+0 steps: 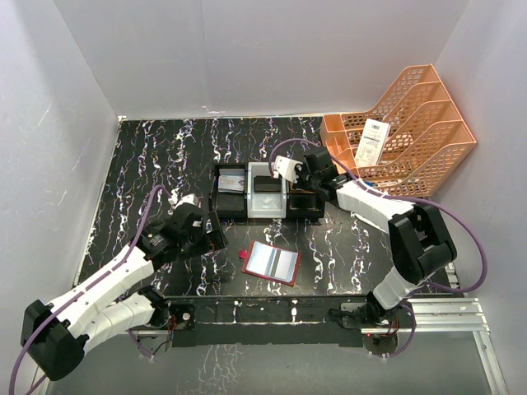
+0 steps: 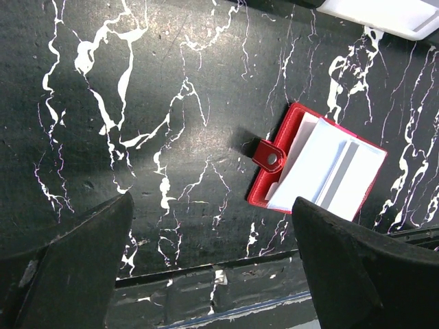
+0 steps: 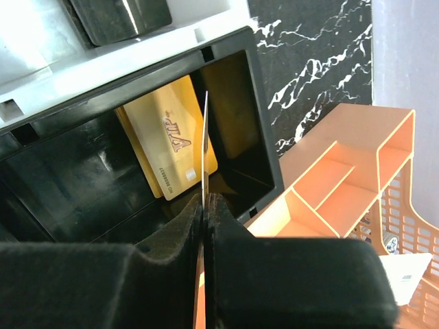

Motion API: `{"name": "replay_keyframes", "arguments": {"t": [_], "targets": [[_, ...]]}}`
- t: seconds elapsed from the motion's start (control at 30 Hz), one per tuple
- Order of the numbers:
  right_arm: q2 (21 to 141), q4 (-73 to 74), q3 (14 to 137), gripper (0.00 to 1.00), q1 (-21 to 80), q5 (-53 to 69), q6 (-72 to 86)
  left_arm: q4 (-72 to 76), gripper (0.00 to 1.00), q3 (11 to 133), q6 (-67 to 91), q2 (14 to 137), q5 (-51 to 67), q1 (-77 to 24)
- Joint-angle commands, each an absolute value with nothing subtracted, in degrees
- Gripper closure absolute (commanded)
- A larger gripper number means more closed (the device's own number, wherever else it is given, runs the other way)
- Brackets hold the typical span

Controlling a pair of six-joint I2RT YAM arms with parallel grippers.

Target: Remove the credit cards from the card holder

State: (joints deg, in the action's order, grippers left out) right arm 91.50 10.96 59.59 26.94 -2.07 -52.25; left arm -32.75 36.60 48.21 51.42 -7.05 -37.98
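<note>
Black-white tray [image 1: 268, 211] centre; orange rack [image 1: 436, 144] far right, paper slip [image 1: 375, 141] inside.

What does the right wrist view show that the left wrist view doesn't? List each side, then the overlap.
Right wrist only: the right gripper shut on a thin card seen edge-on, above a gold card lying in the tray's black compartment, beside the orange rack. Left wrist only: the open left gripper and the opened card holder showing pale cards. Both: the marbled table.

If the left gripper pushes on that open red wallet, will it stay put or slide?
Probably not: the card holder lies loose on the glossy table, so it would likely slide. It looks thin and light. Its snap tab may flop.
</note>
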Motion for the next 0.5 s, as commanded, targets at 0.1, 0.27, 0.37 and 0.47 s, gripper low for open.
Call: {"name": "replay_keyframes", "arguments": {"t": [0.1,0.27,0.37,0.47], "targets": [[93.28,7.55,62.64,1.0,26.85,-2.45,-55.5,-35.2,0.01,39.11,48.64,49.0,-6.93,-37.62],[95.19,7.24,63.61,1.0,26.85,-2.92,-56.24,-35.45,0.01,39.28,48.79,48.85,-6.97,-37.64],[96.64,6.7,64.42,1.0,26.88,-3.92,-56.8,-35.47,0.01,39.55,48.79,48.76,-6.93,-37.62],[98.42,5.9,65.14,1.0,26.89,-3.86,-57.38,-35.2,0.01,39.66,48.78,48.73,-6.8,-37.57]]}}
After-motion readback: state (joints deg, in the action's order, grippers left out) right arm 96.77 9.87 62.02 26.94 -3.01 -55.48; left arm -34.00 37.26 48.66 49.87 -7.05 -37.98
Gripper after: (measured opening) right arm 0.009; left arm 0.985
